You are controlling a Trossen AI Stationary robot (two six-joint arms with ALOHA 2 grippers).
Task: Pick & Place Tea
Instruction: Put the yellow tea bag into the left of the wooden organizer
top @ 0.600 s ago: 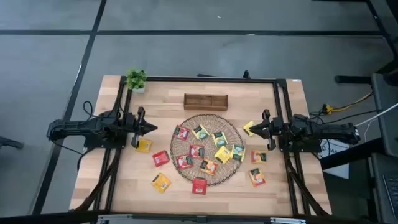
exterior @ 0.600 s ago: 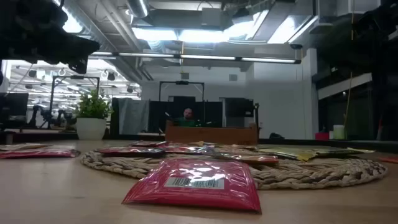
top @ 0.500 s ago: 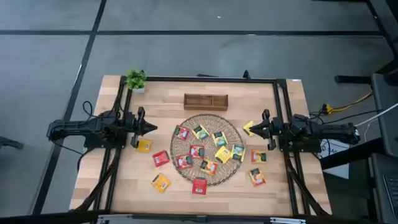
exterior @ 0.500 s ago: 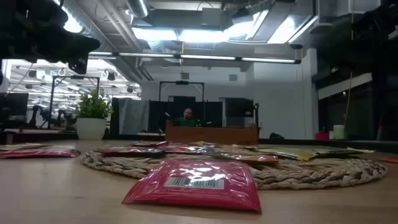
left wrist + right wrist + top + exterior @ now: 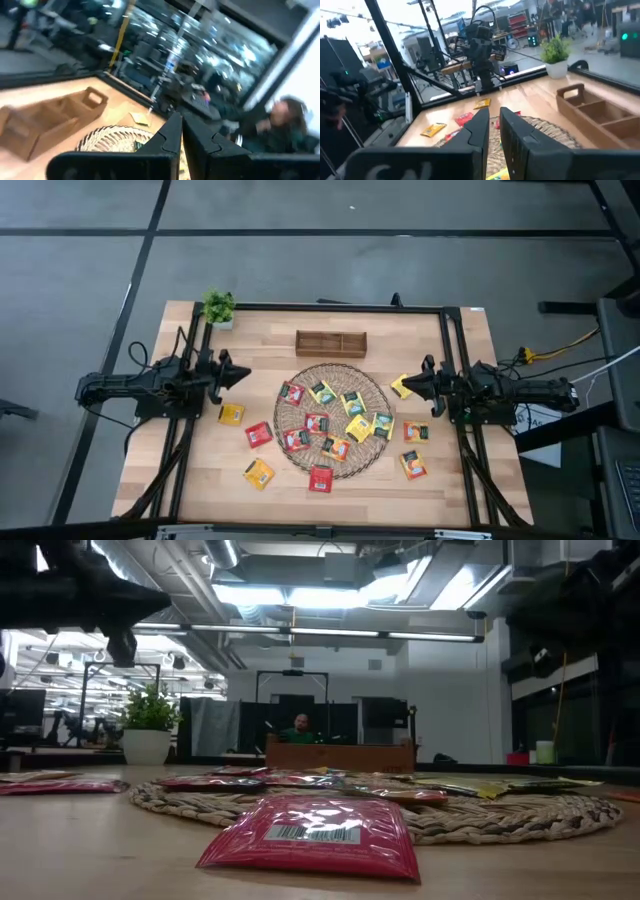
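Note:
Several red, yellow and orange tea sachets lie flat on the round wicker mat at the table's middle. Others lie on the bare wood around it, among them a red one near the front edge and a yellow one under my right gripper's tips. My left gripper hovers left of the mat, shut and holding nothing. My right gripper hovers right of the mat, well above the table. A narrow gap shows between its fingers, with nothing in it.
A wooden compartment tray stands beyond the mat toward the far edge. A small potted plant sits at the far left corner. Black frame rails run along the table's left and right sides. A person sits in the room beyond the table.
My left gripper has swung a little toward the table's far edge and risen slightly, staying shut. The sachets have not moved.

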